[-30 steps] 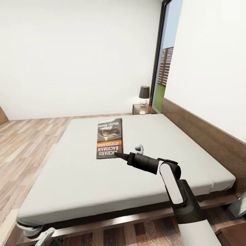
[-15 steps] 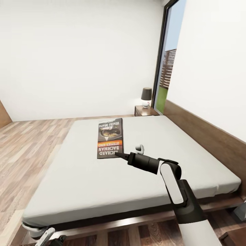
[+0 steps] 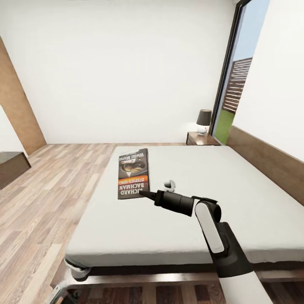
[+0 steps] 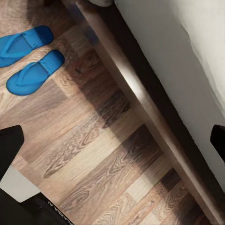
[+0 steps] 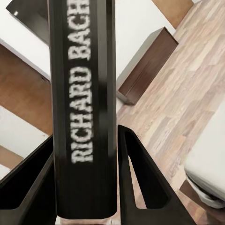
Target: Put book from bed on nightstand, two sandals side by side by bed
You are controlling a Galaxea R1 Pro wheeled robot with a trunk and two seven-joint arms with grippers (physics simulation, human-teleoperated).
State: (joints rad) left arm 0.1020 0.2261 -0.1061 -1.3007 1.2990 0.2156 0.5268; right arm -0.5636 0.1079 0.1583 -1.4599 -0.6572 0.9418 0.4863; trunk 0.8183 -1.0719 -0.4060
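Note:
My right gripper (image 3: 145, 194) is shut on the near edge of the book (image 3: 134, 173), a dark paperback with an orange band and white lettering. The book sticks out flat over the white mattress of the bed (image 3: 236, 190). In the right wrist view the book's lettered edge (image 5: 84, 93) sits between both fingers (image 5: 140, 178). Far beyond the bed stands a nightstand (image 3: 202, 138) with a lamp on it. Two blue sandals (image 4: 23, 42) (image 4: 35, 72) lie side by side on the floor near the bed frame (image 4: 140, 93). My left gripper (image 4: 114, 145) hangs open above the floor.
A wooden headboard (image 3: 270, 160) runs along the bed's right side, with a tall window (image 3: 236, 93) behind the lamp (image 3: 204, 120). Wood floor (image 3: 46, 190) spreads to the left of the bed. A low dark cabinet (image 3: 10, 166) and a wooden panel (image 3: 17, 105) stand at far left.
The whole head view has swung, so bed, nightstand and window sit further right. The book stays in my right gripper at the same spot in the picture.

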